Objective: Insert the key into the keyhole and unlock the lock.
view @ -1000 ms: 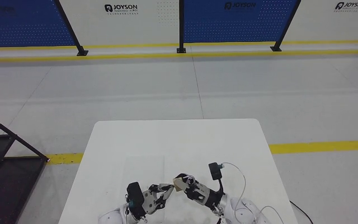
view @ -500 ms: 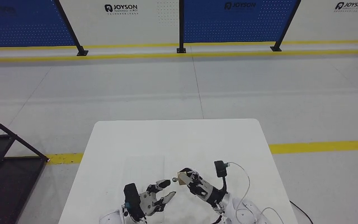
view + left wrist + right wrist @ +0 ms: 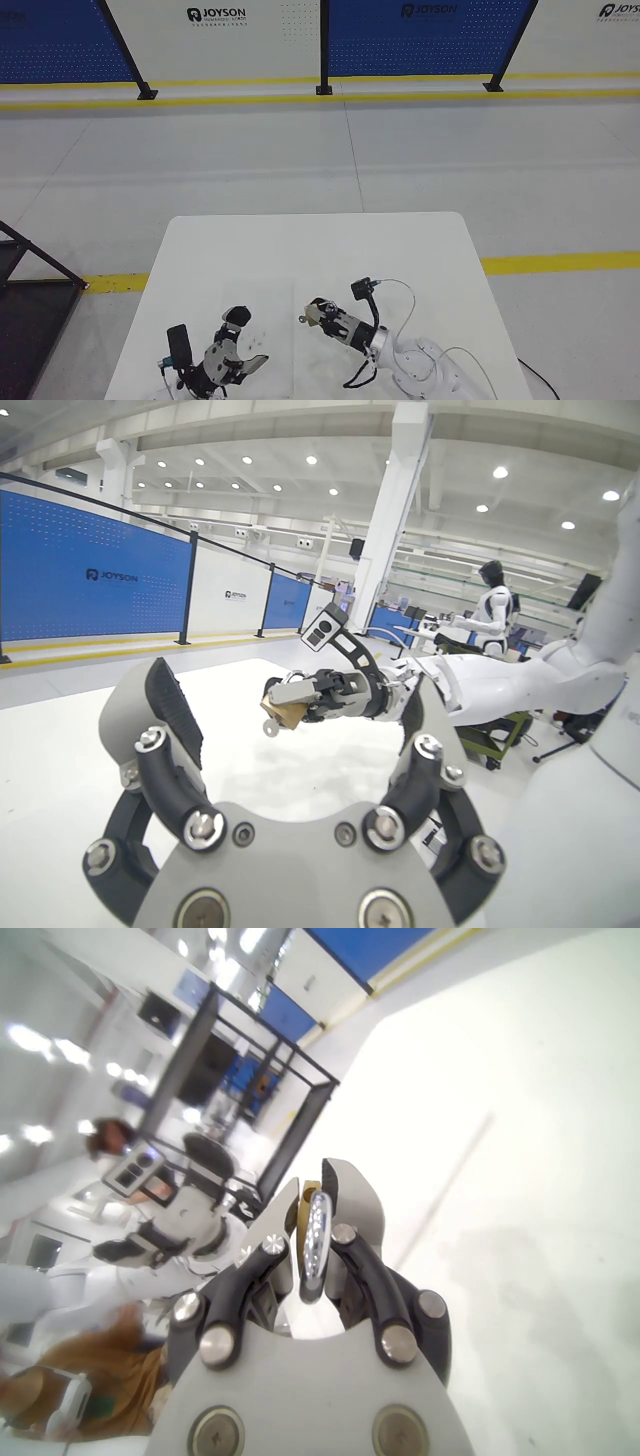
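Brass padlock [image 3: 287, 712] is being pinched by the right hand [image 3: 314, 313] above the white bench [image 3: 300, 250], and a small silver key [image 3: 271, 728] is sticking out from its lower end. The left hand [image 3: 246, 340] is hovering with fingers widely spread, near the bench's front edge and apart from the padlock.

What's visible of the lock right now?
The lock is a small brass-coloured padlock with a silvery shackle. The right gripper clamps its body and holds it in the air above the white table, apart from the open left gripper. A silvery key sticks out of the end opposite the shackle. Whether the shackle is released cannot be told.
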Controlling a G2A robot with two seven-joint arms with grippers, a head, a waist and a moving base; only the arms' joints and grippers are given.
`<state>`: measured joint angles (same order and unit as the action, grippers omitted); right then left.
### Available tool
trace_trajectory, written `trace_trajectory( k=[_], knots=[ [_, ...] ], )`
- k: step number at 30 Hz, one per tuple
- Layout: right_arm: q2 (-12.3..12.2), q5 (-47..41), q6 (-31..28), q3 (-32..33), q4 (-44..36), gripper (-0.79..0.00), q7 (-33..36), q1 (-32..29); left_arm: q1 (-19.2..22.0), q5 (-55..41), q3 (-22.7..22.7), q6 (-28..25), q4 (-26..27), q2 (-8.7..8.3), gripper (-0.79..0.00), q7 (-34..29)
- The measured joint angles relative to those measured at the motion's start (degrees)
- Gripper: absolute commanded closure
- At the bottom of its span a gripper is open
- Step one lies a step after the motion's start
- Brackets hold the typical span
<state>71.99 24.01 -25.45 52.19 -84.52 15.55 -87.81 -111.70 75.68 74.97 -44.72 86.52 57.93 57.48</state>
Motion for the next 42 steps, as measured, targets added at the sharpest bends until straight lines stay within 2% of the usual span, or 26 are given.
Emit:
trace_trajectory(
  k=[4,10,14,15,17,18,19,27,42],
  knots=[
    [1.6,2.1,6.8,-5.0,3.0,0.0,1.1,4.0,-1.8,-1.5,3.5,1.7,-2.7,-0.43,-0.785,1.8],
    [4.4,3.2,13.8,-11.4,8.7,0.0,0.7,9.6,-3.1,-2.8,5.0,1.7,-4.3,-0.58,-0.785,3.5],
    [5.8,3.4,16.2,-13.7,11.9,0.0,0.3,12.0,-3.0,-2.7,5.0,1.7,-4.2,-0.57,-0.785,3.4],
    [6.0,3.4,16.4,-14.0,12.4,-0.052,0.0,12.3,-3.0,-2.7,5.0,1.7,-4.2,-0.57,-0.785,3.4],
    [6.4,3.5,16.7,-14.5,13.3,-0.308,-0.8,12.8,-3.0,-2.7,5.0,1.7,-4.2,-0.57,-0.785,3.4],
    [6.6,3.7,16.8,-14.7,13.6,-0.339,-1.1,13.0,-3.0,-2.7,5.0,1.7,-4.2,-0.57,-0.785,3.4],
    [6.7,4.1,17.1,-14.9,14.0,-0.773,-1.3,13.2,-3.0,-2.7,5.0,1.7,-4.2,-0.57,-0.785,3.4],
    [6.7,6.8,17.4,-14.5,13.9,-0.785,-3.4,12.6,-3.0,-2.7,5.0,1.7,-4.2,-0.57,-0.785,3.4],
    [4.2,9.9,14.5,-8.8,7.9,-0.785,-5.3,7.0,-3.0,-2.7,5.0,1.7,-4.2,-0.57,-0.785,3.4]
  ],
)
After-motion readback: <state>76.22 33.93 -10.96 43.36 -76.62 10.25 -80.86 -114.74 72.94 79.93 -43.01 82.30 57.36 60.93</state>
